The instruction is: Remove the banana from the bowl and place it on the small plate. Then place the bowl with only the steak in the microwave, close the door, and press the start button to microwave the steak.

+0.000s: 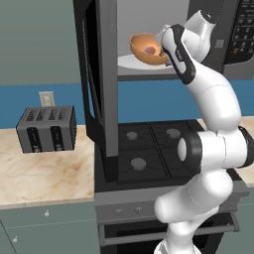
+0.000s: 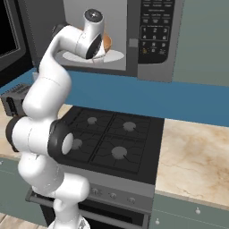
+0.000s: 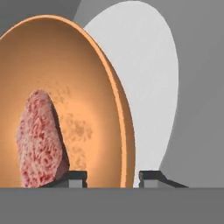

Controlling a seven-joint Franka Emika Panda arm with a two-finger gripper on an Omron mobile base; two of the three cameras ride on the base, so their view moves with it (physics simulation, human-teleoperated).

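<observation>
One bowl (image 1: 147, 49) with steak (image 3: 40, 138) over white turntable (image 1: 130, 61) (microwave (image 2: 147, 31) open), tool (image 3: 112, 177) jaws straddling its rim, grip unclear.

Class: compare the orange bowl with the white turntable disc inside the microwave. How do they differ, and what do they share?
Colour: the bowl is orange-brown, the turntable disc is white. Shape: the bowl is deep with curved sides, the disc is flat. Pose: the bowl sits tilted, the disc lies level on the microwave floor. Contents: the bowl holds the steak. Both are round.
</observation>
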